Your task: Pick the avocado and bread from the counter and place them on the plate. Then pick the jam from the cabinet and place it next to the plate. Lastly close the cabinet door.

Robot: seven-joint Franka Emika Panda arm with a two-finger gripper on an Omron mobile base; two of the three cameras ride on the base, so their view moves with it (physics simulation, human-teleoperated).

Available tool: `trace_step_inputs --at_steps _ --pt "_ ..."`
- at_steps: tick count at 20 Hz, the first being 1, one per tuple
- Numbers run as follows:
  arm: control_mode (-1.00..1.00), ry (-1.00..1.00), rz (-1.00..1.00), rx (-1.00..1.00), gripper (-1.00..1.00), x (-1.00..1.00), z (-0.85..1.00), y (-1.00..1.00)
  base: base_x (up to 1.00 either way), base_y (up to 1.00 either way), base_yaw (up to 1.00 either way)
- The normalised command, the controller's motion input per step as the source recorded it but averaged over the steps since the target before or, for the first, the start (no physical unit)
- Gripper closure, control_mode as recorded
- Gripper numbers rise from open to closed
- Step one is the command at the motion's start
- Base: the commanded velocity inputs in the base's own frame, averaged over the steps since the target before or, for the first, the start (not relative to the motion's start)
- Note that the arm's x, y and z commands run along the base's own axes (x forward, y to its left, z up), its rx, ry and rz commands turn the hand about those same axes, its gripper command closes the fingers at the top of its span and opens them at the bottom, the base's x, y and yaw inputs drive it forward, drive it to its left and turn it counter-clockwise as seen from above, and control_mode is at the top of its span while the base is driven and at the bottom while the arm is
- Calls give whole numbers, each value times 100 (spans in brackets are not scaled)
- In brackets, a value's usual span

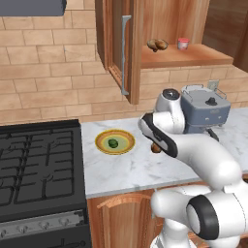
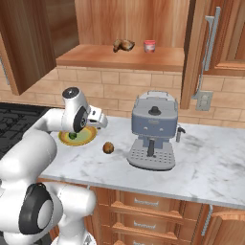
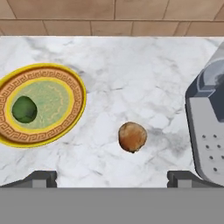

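Note:
The avocado (image 3: 24, 109) lies on the left part of the plate (image 3: 65, 78), which rests on the counter (image 3: 131, 70). To the right of the plate, the bread (image 3: 132, 137) sits on the marble, with a grey coffee machine (image 3: 210, 127) further right. My gripper (image 3: 113, 179) hovers open above the counter, nothing between its fingers, the bread a little ahead of them. From the right base view the gripper (image 2: 98, 119) hangs over the plate's (image 2: 86, 139) right edge, left of the bread (image 2: 108, 148). The jam (image 1: 183, 43) stands on the cabinet shelf (image 1: 193, 57). The cabinet door (image 1: 118, 43) stands open.
A lumpy brown pastry (image 1: 157, 45) lies on the shelf left of the jam. The coffee machine (image 1: 206, 109) stands on the counter under the shelf. A black stove (image 1: 38, 160) adjoins the counter on the left. A brick wall (image 1: 43, 72) backs the counter.

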Motion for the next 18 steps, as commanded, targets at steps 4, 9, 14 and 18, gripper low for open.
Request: trace_step_inputs --at_steps 4,9,14,18 --pt "-100 2 5 0 -100 -3 -29 -16 0 0 0" --pt "-100 8 2 0 -100 0 -21 -5 0 0 0" --pt "-100 6 2 -3 -100 0 -13 0 0 0 0" --pt "-100 0 4 -2 -100 0 -12 -9 0 0 0"
